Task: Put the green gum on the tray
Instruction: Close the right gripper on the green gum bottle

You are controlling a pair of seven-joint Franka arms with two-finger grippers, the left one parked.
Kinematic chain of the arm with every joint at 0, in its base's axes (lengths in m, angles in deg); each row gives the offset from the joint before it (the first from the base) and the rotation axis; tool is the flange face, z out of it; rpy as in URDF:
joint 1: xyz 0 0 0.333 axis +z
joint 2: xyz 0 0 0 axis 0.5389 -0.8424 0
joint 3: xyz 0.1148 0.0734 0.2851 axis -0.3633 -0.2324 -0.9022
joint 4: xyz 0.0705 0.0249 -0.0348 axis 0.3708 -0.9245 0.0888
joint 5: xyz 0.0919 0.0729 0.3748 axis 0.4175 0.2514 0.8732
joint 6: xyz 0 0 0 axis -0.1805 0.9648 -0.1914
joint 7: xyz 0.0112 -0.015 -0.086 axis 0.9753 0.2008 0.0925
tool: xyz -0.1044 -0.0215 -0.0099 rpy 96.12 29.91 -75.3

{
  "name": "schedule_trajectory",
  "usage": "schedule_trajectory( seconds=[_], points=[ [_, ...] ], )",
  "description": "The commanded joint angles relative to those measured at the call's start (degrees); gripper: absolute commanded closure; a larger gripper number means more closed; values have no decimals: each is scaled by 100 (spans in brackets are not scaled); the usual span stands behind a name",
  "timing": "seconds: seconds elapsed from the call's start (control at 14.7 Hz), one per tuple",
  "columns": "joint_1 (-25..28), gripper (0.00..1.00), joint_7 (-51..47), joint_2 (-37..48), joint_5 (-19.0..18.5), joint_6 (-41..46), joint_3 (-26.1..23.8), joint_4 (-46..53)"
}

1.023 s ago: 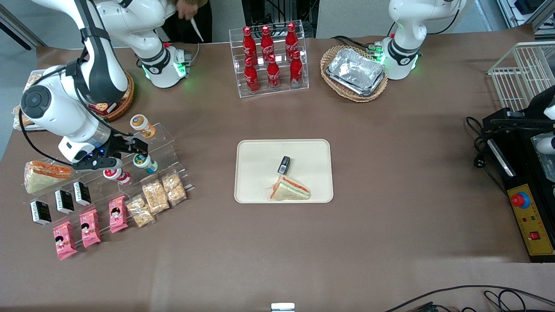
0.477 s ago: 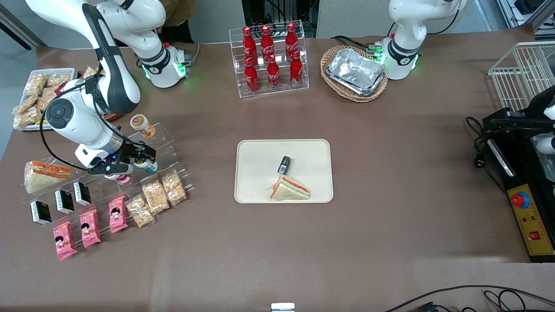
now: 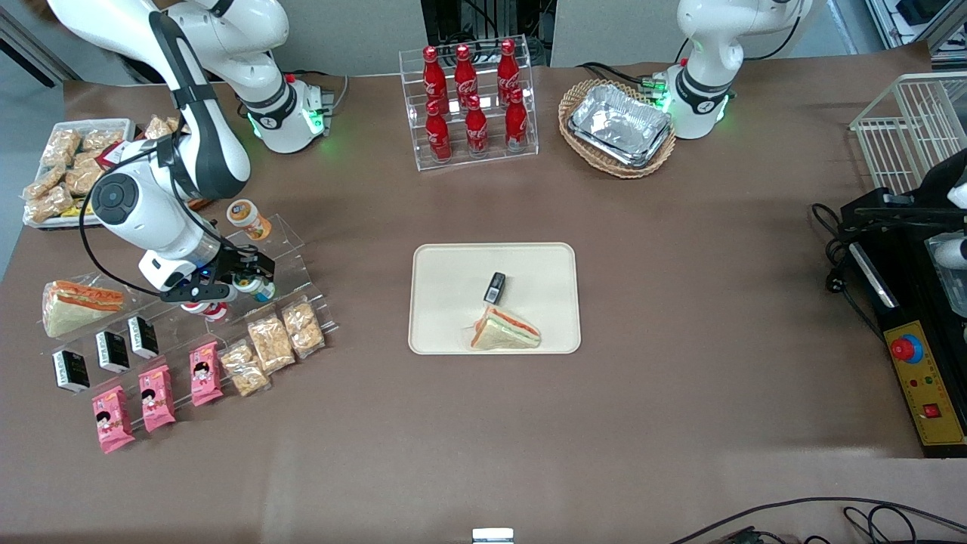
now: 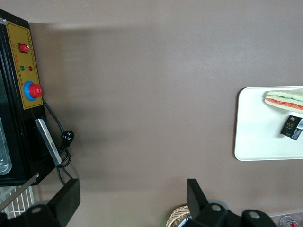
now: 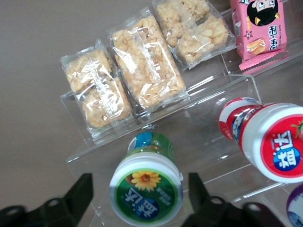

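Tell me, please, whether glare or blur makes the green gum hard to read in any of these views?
Right wrist view: green gum sharp between the open gripper fingers, lid evenly lit; soft reflections on the clear acrylic shelf. Front view: gum tiny, partly hidden by the gripper; the tray shows no glare.

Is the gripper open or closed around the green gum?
Open: gripper fingers flank the green gum with gaps.

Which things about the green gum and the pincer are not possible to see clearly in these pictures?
- Green gum, right wrist view: its lid end is in full view.
- Green gum, front view: mostly hidden under the pincer.
- Pincer, right wrist view: open around the gum; contact cannot be told.
- Purple-lidded bottle: cut off by the edge.
- Tray, left wrist view: partly cut off.
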Motion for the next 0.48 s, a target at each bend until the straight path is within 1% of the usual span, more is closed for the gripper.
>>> schedule_trajectory(
  seconds=[0.0,0.07,0.14,0.27,0.41],
  points=[
    [-6,52,235,33,-12,-121,0,-46],
    [-6,63,323,60,-12,-86,9,-28],
    [-14,69,359,95,-12,-42,9,-2],
    [-15,70,386,182,-12,159,18,147],
    [-23,70,377,253,-12,728,26,506]
  ],
)
